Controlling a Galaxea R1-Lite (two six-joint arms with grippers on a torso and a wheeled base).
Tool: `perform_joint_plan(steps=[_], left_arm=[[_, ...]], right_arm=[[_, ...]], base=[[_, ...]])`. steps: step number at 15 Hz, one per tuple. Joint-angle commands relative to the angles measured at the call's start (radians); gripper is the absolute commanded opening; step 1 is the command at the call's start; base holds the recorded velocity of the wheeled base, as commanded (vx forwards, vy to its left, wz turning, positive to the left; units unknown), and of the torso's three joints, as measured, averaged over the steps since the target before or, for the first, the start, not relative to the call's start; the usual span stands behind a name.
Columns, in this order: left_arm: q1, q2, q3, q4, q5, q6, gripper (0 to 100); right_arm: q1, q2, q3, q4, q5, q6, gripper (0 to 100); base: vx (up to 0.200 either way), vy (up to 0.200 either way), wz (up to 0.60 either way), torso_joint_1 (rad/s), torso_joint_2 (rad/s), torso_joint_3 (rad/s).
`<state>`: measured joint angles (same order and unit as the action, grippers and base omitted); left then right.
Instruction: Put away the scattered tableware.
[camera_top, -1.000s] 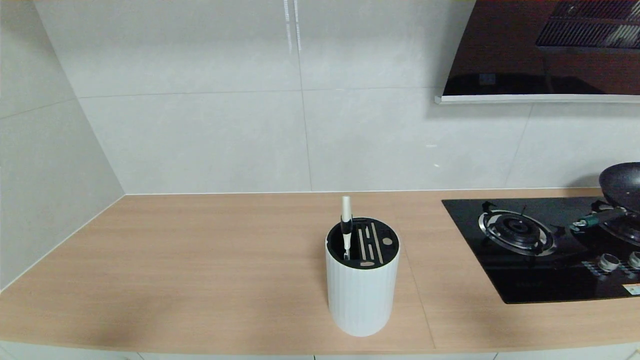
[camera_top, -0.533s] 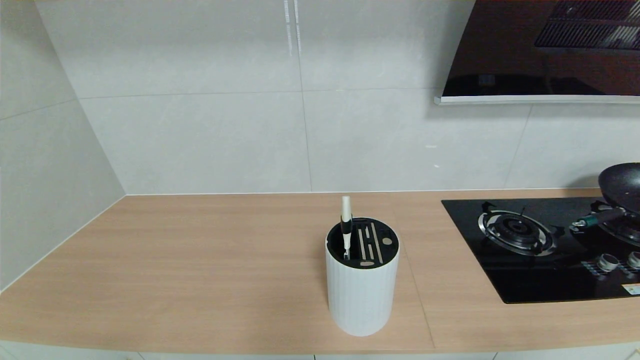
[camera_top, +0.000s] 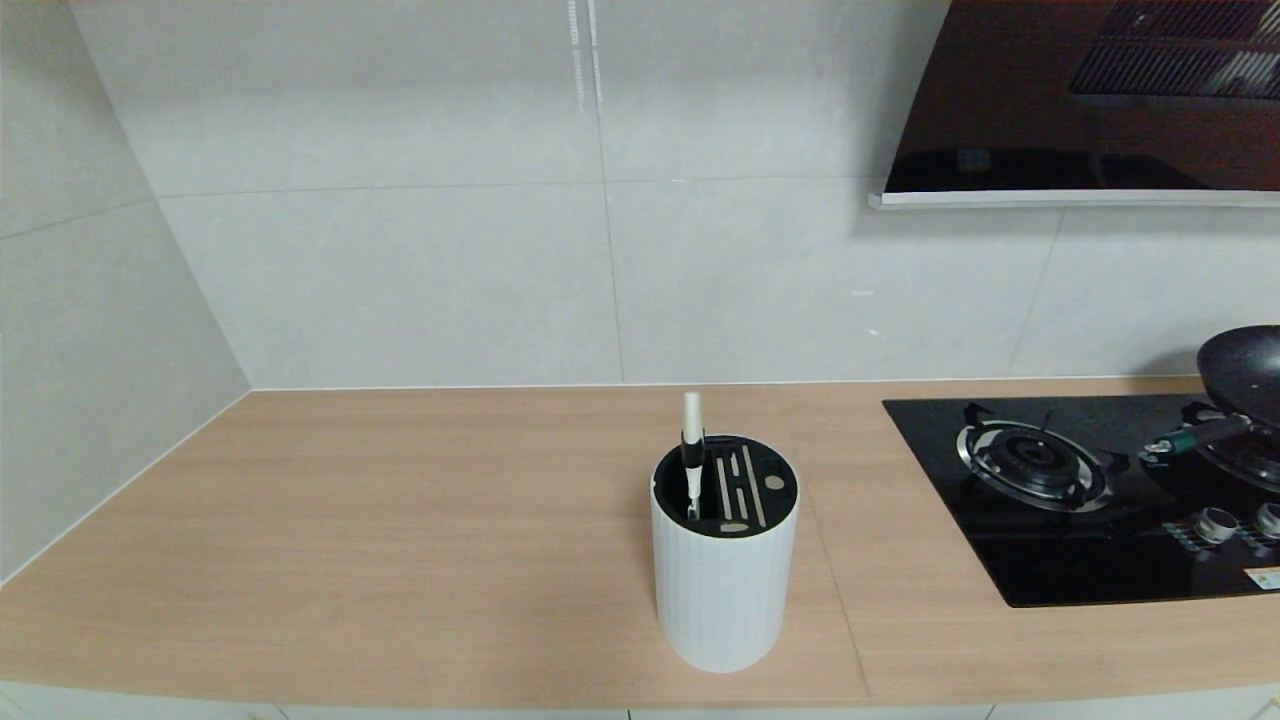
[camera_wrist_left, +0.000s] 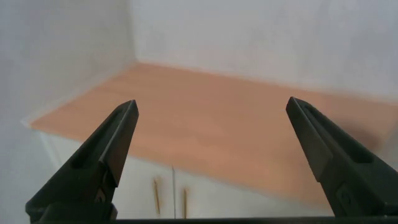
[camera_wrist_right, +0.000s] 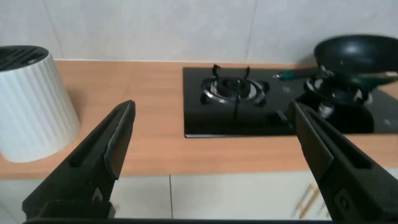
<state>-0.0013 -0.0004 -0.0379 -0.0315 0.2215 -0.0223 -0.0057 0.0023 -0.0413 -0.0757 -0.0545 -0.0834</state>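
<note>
Head view showed a white ribbed holder standing on the wooden counter, near its front edge and to the left of the black stove. One utensil with a white handle stood upright in a slot at the left side of the holder's black top. A dark pan sat on the right burner. The left gripper had its fingers spread wide with nothing between them, in front of the counter. The right gripper was also spread wide and held nothing, facing the holder and the stove.
</note>
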Motion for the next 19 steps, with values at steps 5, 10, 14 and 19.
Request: perform_joint_plan(steps=[5,10,14,19], left_arm=[[0.000,0.000,0.038,0.027,-0.143,0.030,100],[0.000,0.000,0.038,0.033,-0.182,0.098,100],[0.000,0.000,0.038,0.031,-0.186,0.070,100],[0.000,0.000,0.038,0.030,-0.183,0.015,100]], right_arm=[[0.001,-0.001,0.041,0.004,0.025,-0.012,100],[0.006,0.001,0.041,0.054,0.065,-0.007,100],[0.007,0.001,0.041,0.056,0.076,-0.001,100],[0.007,0.001,0.041,0.056,0.079,0.002,100]], base=[[0.000,0.000,0.00,0.000,0.00,0.000],[0.000,0.000,0.00,0.000,0.00,0.000],[0.000,0.000,0.00,0.000,0.00,0.000],[0.000,0.000,0.00,0.000,0.00,0.000]])
